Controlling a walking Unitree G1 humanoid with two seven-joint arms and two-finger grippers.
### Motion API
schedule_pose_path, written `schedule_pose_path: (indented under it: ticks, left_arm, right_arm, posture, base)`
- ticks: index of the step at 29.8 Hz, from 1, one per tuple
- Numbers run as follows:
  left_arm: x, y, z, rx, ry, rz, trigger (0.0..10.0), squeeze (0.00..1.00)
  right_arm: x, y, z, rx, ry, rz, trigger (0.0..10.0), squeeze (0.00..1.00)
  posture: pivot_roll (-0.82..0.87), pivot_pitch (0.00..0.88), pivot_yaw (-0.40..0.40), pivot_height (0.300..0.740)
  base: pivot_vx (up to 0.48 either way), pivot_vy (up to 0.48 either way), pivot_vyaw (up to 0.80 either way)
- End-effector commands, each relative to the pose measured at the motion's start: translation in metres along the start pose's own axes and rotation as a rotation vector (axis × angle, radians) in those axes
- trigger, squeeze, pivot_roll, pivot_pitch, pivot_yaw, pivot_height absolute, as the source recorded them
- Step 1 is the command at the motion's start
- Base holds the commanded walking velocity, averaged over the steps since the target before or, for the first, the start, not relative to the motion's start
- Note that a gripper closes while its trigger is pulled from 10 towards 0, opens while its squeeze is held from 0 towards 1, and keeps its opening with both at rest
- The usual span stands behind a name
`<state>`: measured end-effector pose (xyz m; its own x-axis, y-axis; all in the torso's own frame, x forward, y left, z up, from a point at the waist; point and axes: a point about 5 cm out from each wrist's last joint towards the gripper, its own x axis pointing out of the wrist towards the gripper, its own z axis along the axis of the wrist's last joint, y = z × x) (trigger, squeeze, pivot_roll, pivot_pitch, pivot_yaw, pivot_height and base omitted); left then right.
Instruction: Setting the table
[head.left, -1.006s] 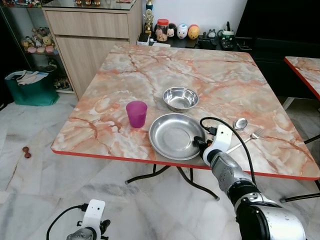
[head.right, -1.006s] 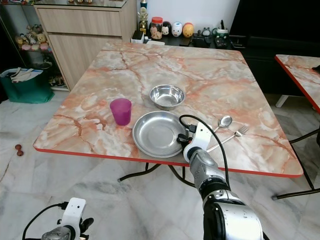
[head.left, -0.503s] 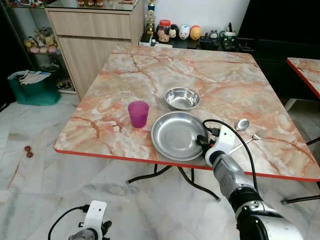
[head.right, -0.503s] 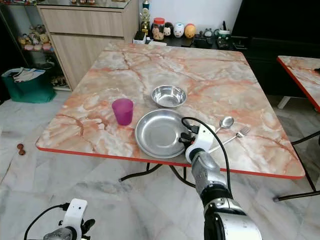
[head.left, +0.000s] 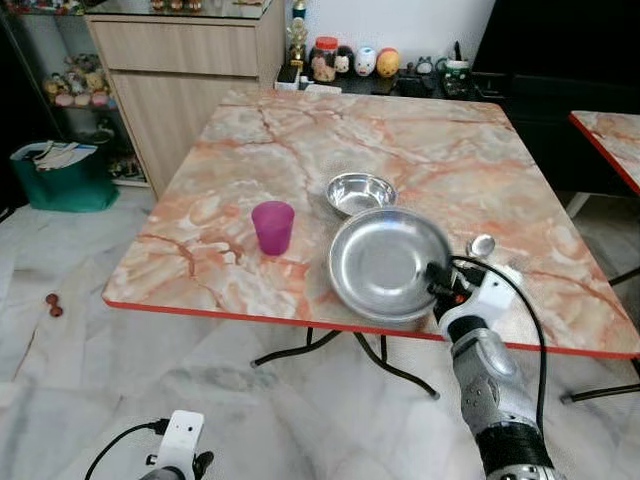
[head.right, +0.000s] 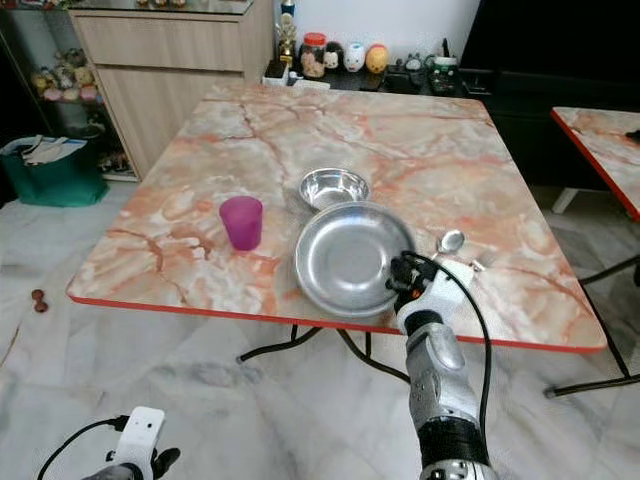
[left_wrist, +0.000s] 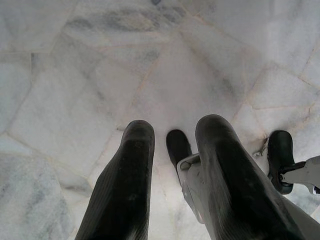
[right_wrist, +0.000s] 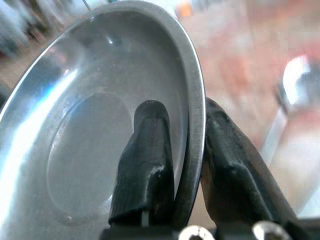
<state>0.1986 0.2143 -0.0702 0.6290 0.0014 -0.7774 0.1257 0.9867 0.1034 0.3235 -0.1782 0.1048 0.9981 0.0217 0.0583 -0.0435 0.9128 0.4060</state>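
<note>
My right gripper (head.left: 436, 280) is shut on the near right rim of a round steel plate (head.left: 385, 262). It holds the plate tilted just above the marble table (head.left: 300, 150), near the front edge. In the right wrist view one finger (right_wrist: 145, 155) lies inside the plate (right_wrist: 85, 125) and the other under its rim. A small steel bowl (head.left: 360, 192) sits just behind the plate and a purple cup (head.left: 272, 227) stands to its left. A spoon (head.left: 481, 244) lies to the right, partly behind my wrist. My left gripper (left_wrist: 172, 130) hangs open over the floor.
A wooden cabinet (head.left: 190, 60) and a green bag (head.left: 60, 175) stand at the back left. Jars and figurines (head.left: 345, 62) line a low dark unit behind the table. A second marble table (head.left: 610, 135) sits at the right. Marble floor lies in front.
The plate lay flat on the table a second ago. Now it is raised, tilted and carried to the right towards the spoon, with my right gripper still on its rim.
</note>
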Motion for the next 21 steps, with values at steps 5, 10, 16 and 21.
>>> schedule_pose_path:
  ticks: [5,10,16,21]
  left_arm:
    - [0.002,-0.005,0.005,-0.033,-0.016,0.039,10.0,0.0]
    - [0.003,-0.006,0.008,-0.102,-0.029,0.068,10.0,0.0]
    - [0.002,0.004,0.01,-0.116,-0.038,0.096,10.0,0.0]
    - [-0.001,0.021,0.01,-0.116,-0.041,0.109,10.0,0.0]
  right_arm:
    - [-0.014,0.03,0.026,0.014,-0.188,0.101,10.0,0.0]
    - [-0.025,0.04,0.034,-0.021,-0.243,0.157,10.0,0.0]
    - [-0.042,0.033,0.045,-0.121,-0.254,0.163,10.0,0.0]
    - [-0.049,0.031,0.047,-0.192,-0.23,0.197,10.0,0.0]
  posture:
    - [0.06,0.0,-0.05,0.74]
    - [0.05,0.0,-0.046,0.74]
    - [0.04,0.0,-0.043,0.74]
    - [0.02,0.0,-0.039,0.74]
  base:
    - [0.0,0.0,0.0]
    - [0.0,0.0,0.0]
    - [0.0,0.0,0.0]
    - [0.0,0.0,0.0]
